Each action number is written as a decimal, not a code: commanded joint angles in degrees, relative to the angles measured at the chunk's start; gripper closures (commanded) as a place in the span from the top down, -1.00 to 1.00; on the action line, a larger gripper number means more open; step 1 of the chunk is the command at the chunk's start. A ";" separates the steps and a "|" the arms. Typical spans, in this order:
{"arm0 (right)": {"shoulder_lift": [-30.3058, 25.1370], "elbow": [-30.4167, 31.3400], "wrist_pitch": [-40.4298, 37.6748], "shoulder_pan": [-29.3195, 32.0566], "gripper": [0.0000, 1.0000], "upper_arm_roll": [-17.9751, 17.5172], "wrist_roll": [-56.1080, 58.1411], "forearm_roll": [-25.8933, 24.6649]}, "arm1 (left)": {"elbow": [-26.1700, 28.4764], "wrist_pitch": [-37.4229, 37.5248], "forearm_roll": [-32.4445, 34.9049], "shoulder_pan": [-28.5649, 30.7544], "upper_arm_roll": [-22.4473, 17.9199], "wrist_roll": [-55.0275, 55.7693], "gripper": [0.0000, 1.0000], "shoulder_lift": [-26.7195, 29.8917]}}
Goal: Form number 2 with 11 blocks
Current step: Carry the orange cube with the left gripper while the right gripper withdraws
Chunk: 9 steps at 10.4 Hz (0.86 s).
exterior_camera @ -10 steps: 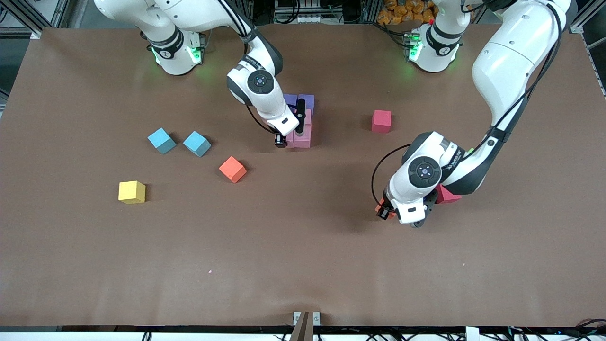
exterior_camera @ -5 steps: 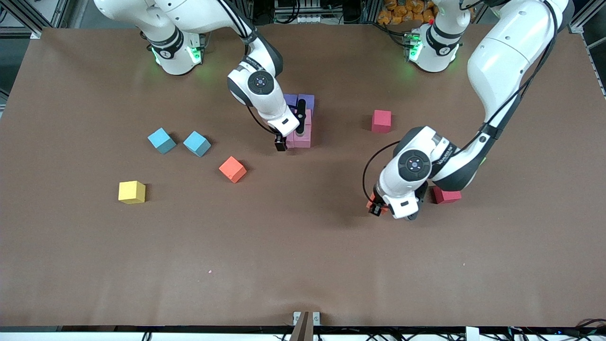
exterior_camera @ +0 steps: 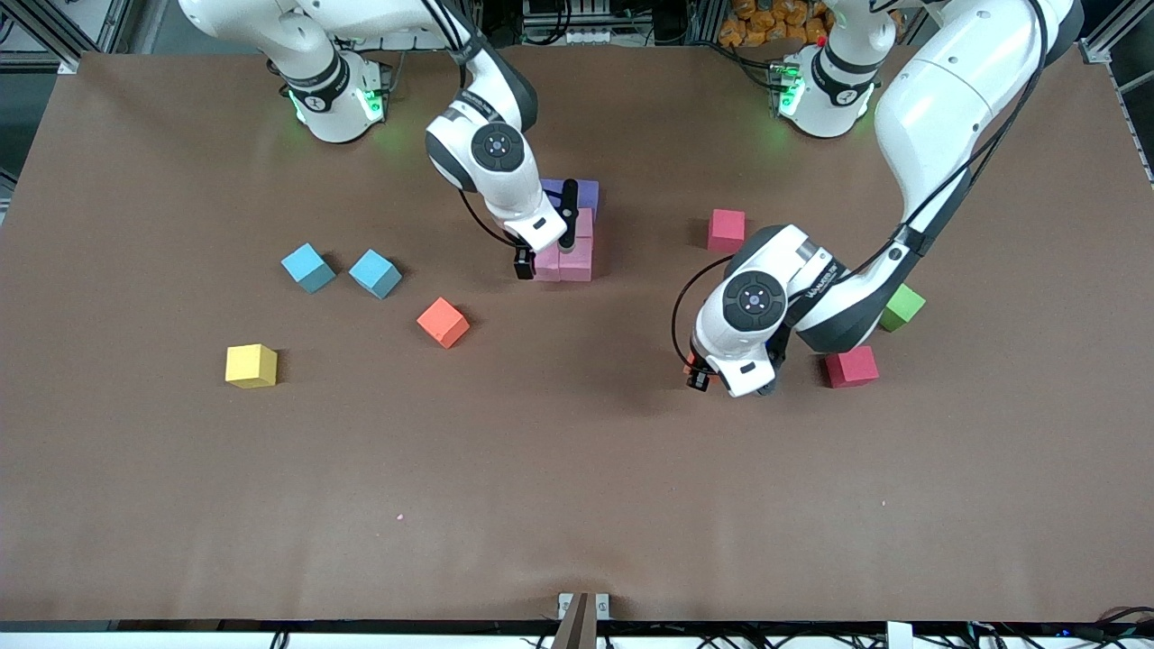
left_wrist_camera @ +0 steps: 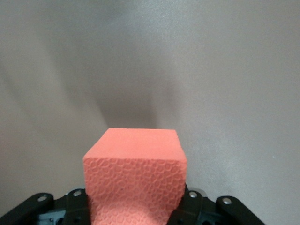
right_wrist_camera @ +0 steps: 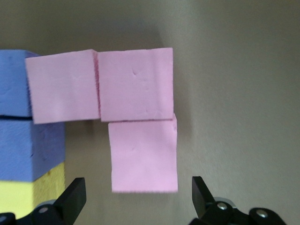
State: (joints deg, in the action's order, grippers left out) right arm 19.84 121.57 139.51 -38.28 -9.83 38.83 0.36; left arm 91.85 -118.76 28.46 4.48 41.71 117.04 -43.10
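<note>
The right tool hangs just above centre frame with its fingers spread wide over the pink cubes, gripping nothing. Those three pink cubes touch two purple cubes and a yellow one, the partly built number 2. Right of centre, the left tool is clamped on an orange cube above the desk. A second orange cube lies loose left of centre.
</note>
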 commanded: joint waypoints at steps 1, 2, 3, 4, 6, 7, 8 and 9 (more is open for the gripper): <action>-4.09 1.03 -3.87 3.10 1.00 -0.01 0.53 -0.80 | 0.62 1.43 -0.42 -0.43 1.44 4.76 -0.08 2.31; -5.58 0.95 -5.89 6.00 1.00 0.16 3.76 -0.80 | 0.53 1.60 -0.42 -0.52 2.75 7.65 -0.08 2.66; -7.17 0.95 -8.17 9.85 1.00 0.51 6.93 -0.89 | 0.53 1.61 -0.33 -1.30 3.64 10.20 -0.08 2.67; -8.05 0.60 -10.20 12.85 1.00 1.91 9.40 -0.89 | 0.44 1.52 -0.24 -3.31 3.73 12.66 -0.08 2.58; -8.85 -1.59 -11.62 14.98 1.00 7.95 15.89 -0.89 | 0.44 1.52 -0.15 -6.22 3.73 17.15 -0.08 2.32; -9.55 -2.04 -11.62 16.56 1.00 10.16 18.62 -0.89 | 0.44 1.52 -0.24 -8.32 3.65 18.74 -0.08 2.14; -11.12 -2.39 -13.45 18.92 1.00 10.53 18.91 -0.89 | 0.35 1.52 -0.50 -10.52 3.56 20.32 -0.08 2.05; -12.01 -2.39 -14.51 20.95 1.00 10.62 18.65 -1.24 | -0.52 1.52 -0.42 -12.63 3.47 22.68 -0.08 1.79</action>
State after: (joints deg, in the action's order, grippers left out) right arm 10.58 118.78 127.24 -19.59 1.09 57.20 -0.06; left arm 92.05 -118.25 28.44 -5.41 45.70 136.68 -41.87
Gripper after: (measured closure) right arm 0.000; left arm 0.405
